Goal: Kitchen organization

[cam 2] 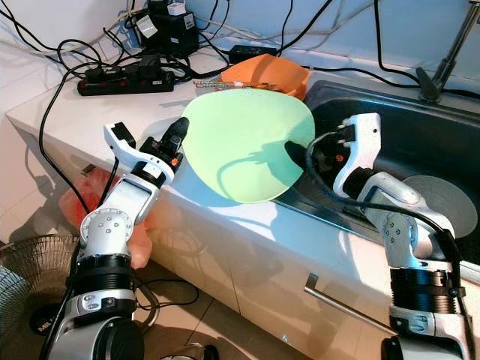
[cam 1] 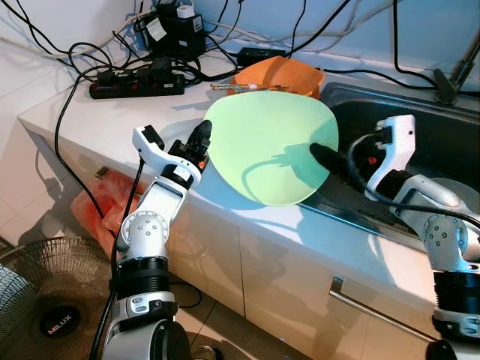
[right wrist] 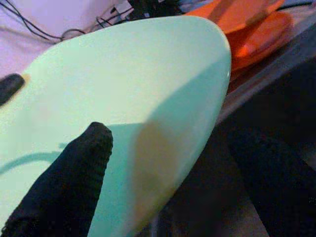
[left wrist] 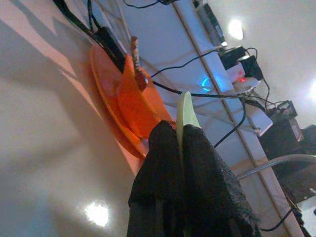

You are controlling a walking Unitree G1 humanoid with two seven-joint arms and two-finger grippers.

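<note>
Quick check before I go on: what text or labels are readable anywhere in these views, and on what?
"MILUX", white letters on the hub of the floor fan, in the left eye view.
Labels on the adapters plugged in at the wall: too small to read.
Nothing readable on the green plate or orange dishes.
</note>
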